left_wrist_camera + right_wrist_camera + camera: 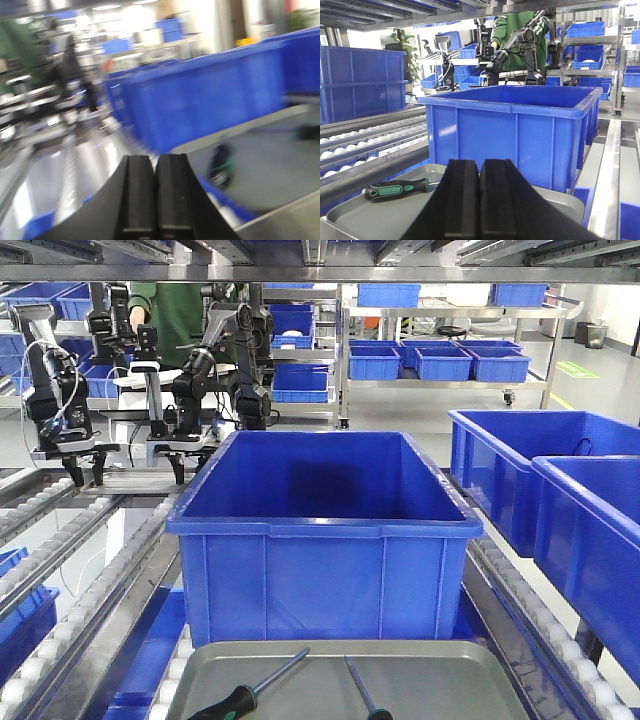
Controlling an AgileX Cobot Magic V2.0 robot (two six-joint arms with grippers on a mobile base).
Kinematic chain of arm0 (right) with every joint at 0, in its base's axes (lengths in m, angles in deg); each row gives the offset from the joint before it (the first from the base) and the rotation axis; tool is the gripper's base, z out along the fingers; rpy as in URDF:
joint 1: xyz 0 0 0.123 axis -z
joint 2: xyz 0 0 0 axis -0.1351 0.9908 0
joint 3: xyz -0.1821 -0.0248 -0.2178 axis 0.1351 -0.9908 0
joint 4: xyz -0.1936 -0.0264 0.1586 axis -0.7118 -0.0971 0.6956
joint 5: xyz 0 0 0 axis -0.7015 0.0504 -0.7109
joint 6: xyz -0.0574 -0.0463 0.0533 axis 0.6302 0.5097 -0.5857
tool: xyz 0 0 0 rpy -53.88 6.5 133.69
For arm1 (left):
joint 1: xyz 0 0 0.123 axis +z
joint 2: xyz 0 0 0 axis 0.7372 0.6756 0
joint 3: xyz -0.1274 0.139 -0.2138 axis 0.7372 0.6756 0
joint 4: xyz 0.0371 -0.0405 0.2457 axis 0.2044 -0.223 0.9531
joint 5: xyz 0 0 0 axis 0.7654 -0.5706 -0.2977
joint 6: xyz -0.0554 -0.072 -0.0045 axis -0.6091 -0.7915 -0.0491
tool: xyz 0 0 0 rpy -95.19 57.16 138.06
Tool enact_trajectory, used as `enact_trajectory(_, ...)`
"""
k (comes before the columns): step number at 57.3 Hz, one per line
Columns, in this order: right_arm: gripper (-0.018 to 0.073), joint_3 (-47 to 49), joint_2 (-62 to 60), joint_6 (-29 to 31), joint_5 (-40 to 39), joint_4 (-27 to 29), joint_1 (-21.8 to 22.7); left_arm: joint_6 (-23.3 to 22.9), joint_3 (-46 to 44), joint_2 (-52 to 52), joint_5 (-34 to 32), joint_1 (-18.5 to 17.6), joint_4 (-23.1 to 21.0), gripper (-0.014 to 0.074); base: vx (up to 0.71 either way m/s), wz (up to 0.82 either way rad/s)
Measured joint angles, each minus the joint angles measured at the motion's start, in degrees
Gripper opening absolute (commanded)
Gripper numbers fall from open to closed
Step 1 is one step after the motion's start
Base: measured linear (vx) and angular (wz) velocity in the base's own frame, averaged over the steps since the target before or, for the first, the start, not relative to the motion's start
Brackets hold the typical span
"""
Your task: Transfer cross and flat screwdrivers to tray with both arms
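The grey metal tray (450, 680) lies at the bottom of the front view, in front of a big blue crate (320, 530). Two screwdrivers lie in it: one (250, 690) with its black and green handle at the lower left, the other (358, 687) just right of it. My left gripper (154, 162) is shut and empty; its view is blurred and shows a handle (220, 165) on the tray (280, 170). My right gripper (479, 167) is shut and empty above the tray (370, 220), with a screwdriver (395, 189) to its left. Neither of my grippers shows in the front view.
More deep blue crates (560, 500) stand to the right. Roller conveyor rails (60, 540) run along the left. Other black robot arms (210, 370) and a person in green stand behind the crate. Shelves with blue bins (440, 360) are at the back.
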State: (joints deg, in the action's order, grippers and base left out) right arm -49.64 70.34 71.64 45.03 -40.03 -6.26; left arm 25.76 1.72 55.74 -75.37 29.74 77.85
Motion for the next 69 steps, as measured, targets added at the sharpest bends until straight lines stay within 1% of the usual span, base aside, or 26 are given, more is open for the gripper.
enact_trajectory(4,-0.0009,0.0,0.0,0.0,0.0,0.0,0.0,-1.6,5.0,0.0,-1.8,4.2,0.1,-0.0001,0.0,0.0)
enact_trajectory(9,-0.0009,0.0,0.0,0.0,0.1,0.0,0.0,-3.8,10.5,0.0,-3.3,7.6,0.2,-0.0001,0.0,0.0)
enact_trajectory(12,-0.0009,0.0,0.0,0.0,0.0,0.0,0.0,-4.4,10.9,0.0,-5.2,8.7,0.8,-0.0001,0.0,0.0)
enact_trajectory(17,-0.0009,0.0,0.0,0.0,0.0,0.0,0.0,-4.4,10.9,0.0,-7.4,8.9,2.6,-0.0001,0.0,0.0)
enact_trajectory(21,-0.0009,0.0,0.0,0.0,0.0,0.0,0.0,-4.4,10.9,0.0,-8.4,8.9,3.0,-0.0001,0.0,0.0)
enact_trajectory(59,-0.0009,0.0,0.0,0.0,0.0,-0.1,0.0,-4.4,10.9,0.0,-8.4,8.9,3.1,-0.0001,0.0,0.0)
enact_trajectory(63,-0.0009,0.0,0.0,-0.1,0.0,-2.7,0.1,-4.4,10.9,0.0,-8.4,8.9,3.2,-0.0001,0.0,0.0)
enact_trajectory(66,-0.0009,0.0,0.0,-2.0,0.7,-7.7,1.0,-4.4,10.9,0.0,-8.4,8.9,3.2,-0.0001,0.0,0.0)
enact_trajectory(69,-0.0009,-0.1,0.0,-6.9,1.8,-14.0,3.3,-4.4,10.9,0.0,-8.4,8.9,3.2,-0.0001,0.0,0.0)
